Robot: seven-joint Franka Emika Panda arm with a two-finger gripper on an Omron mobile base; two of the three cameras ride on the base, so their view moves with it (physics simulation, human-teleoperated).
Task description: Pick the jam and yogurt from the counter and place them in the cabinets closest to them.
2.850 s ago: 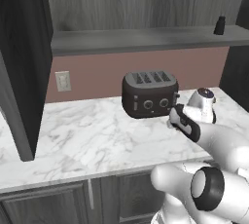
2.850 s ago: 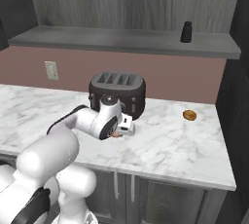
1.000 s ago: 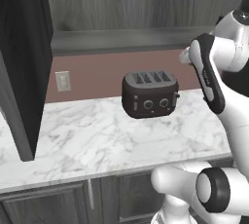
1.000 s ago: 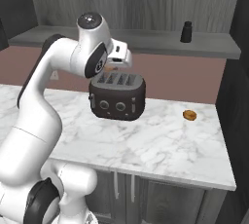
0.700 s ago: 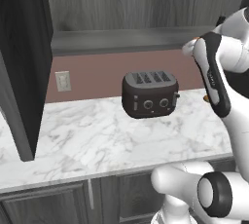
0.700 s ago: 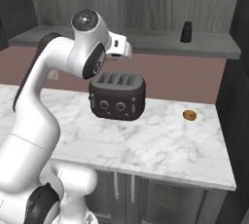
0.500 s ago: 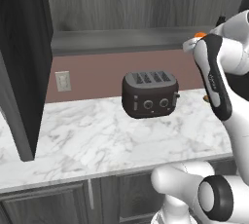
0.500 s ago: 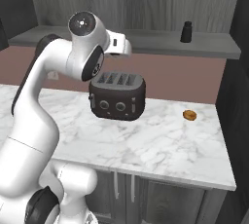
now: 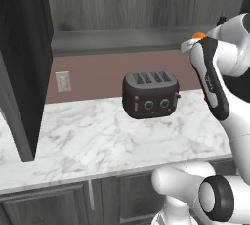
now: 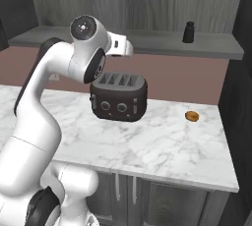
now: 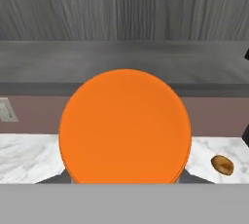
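One jam (image 11: pixel 124 128) jar clenched in the fingers, one toaster (image 9: pixel 149 94), one black bottle (image 10: pixel 188 32) on the shelf (image 10: pixel 211 45)

In the hand view the small orange tapered jam jar (image 11: pixel 124 126) sits so close to the lens that it hides the pincer's fingertips and a stretch of the white marble-look counter (image 11: pixel 29 157) behind it; its lower part is cut off at the bottom. In the left base view only a sliver of the jar (image 9: pixel 198 35) peeks above the white hand, and how the jaws meet it cannot be made out. In the right base view the arm's bulky upper joint covers the pincer. The small brown round thing (image 10: pixel 192 116) on the counter is too small to identify.
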